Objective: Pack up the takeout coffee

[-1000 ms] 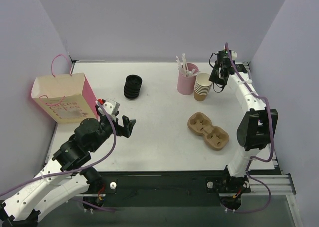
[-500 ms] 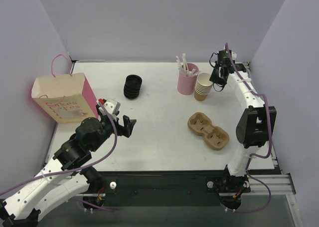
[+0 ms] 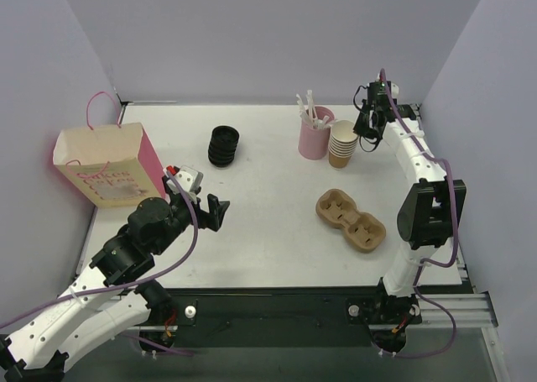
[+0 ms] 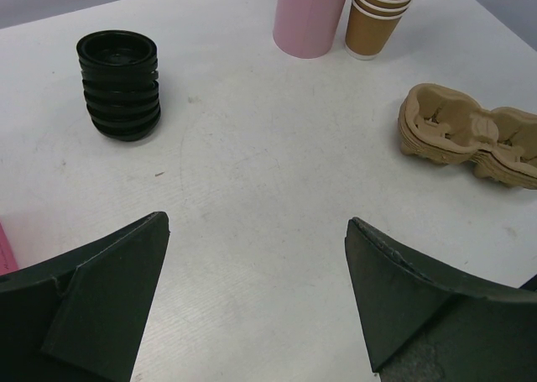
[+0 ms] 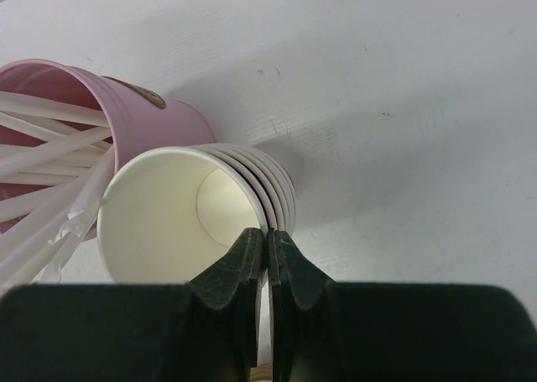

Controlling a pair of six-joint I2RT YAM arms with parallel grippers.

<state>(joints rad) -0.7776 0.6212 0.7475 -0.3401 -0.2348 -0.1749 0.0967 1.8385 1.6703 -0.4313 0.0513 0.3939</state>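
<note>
No lidded tan-brown cup shows in any view; the takeout coffee is out of view. A stack of lidless paper cups (image 3: 341, 143) stands at the back right, next to a pink holder. It also shows in the left wrist view (image 4: 382, 17) and the right wrist view (image 5: 193, 222). My right gripper (image 3: 367, 128) (image 5: 268, 235) is shut on the rim of the top cup, one finger inside and one outside. A stack of loose black lids (image 3: 224, 146) (image 4: 119, 84) stands at the back middle. My left gripper (image 3: 210, 210) (image 4: 256, 222) is open and empty above the table's left part.
A pink holder with white straws (image 3: 315, 132) (image 5: 101, 122) touches the cup stack on its left. A brown pulp cup carrier (image 3: 351, 221) (image 4: 470, 134) lies at the right middle. A pink paper bag (image 3: 105, 165) stands open at the left edge.
My right wrist has shifted very slightly at the cup stack. The left gripper has not moved. No object has moved.
</note>
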